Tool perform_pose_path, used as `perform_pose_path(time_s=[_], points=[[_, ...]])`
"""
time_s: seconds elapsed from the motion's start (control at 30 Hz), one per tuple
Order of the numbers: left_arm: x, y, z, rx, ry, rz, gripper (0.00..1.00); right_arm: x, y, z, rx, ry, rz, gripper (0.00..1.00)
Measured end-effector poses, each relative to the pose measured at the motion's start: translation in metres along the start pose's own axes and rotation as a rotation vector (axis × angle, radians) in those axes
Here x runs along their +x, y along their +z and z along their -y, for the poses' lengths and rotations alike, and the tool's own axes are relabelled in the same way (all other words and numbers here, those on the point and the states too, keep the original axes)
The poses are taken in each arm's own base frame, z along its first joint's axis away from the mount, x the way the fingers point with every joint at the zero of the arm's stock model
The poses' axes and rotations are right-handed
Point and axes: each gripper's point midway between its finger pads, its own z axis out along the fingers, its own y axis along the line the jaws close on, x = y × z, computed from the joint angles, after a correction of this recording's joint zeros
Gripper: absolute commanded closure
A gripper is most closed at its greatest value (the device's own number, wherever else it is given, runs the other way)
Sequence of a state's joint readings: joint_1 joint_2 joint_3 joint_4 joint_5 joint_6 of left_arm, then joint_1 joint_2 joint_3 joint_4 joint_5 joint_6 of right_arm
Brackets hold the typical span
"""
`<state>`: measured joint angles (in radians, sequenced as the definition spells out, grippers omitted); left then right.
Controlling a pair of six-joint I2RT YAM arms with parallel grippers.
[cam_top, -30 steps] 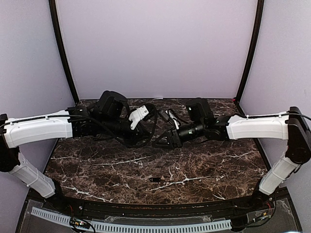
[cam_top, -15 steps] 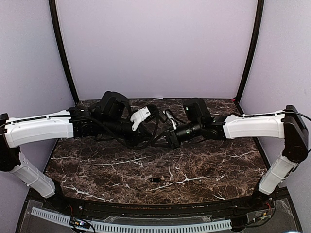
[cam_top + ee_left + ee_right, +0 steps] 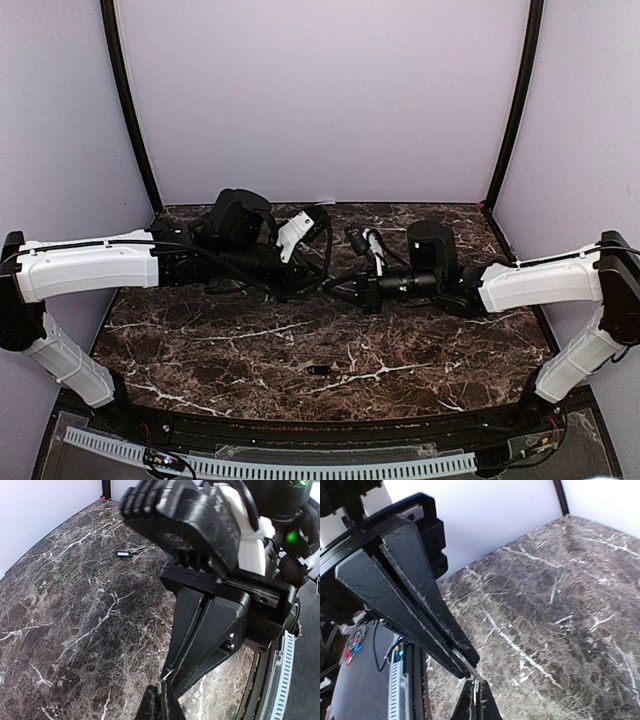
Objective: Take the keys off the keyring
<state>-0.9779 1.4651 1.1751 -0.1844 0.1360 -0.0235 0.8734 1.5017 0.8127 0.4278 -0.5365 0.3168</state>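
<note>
The right gripper (image 3: 475, 700) has snapped together, and its forearm has swung lower. Nearest the bases, a loose key (image 3: 320, 370), a tiny dark oblong with a pale glint, lies flat on the glossy, white-veined brown marble table (image 3: 200, 350). Mid-table the left gripper (image 3: 161, 701), its matte black wedge jaws pressed together, meets the right one tip to tip; only the wrist views show a thin silvery sliver (image 3: 474, 681) there, too small to name.

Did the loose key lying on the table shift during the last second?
No. The key stays at the left end of the same long white vein in the marble, near the front edge.
</note>
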Motion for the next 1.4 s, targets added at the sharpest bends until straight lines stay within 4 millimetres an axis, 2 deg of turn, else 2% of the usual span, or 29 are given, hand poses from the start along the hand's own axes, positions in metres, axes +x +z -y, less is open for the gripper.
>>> perform_pose_path(time_s=[0.23, 0.57, 0.73, 1.1, 1.4], points=[[-0.001, 0.011, 0.001, 0.025, -0.13, 0.011, 1.0, 0.0, -0.005, 0.014, 0.127, -0.051, 0.103, 1.0], [-0.013, 0.012, 0.006, 0.067, -0.239, 0.057, 1.0, -0.011, -0.017, 0.014, 0.211, -0.097, 0.216, 1.0], [-0.012, 0.017, 0.007, 0.088, -0.288, 0.054, 1.0, -0.01, -0.021, 0.016, 0.27, -0.111, 0.239, 1.0], [-0.014, 0.021, 0.008, 0.118, -0.45, 0.048, 1.0, -0.016, -0.024, 0.023, 0.459, -0.258, 0.307, 1.0], [-0.012, 0.02, -0.001, 0.156, -0.577, 0.047, 1.0, -0.023, -0.023, 0.029, 0.597, -0.446, 0.344, 1.0]])
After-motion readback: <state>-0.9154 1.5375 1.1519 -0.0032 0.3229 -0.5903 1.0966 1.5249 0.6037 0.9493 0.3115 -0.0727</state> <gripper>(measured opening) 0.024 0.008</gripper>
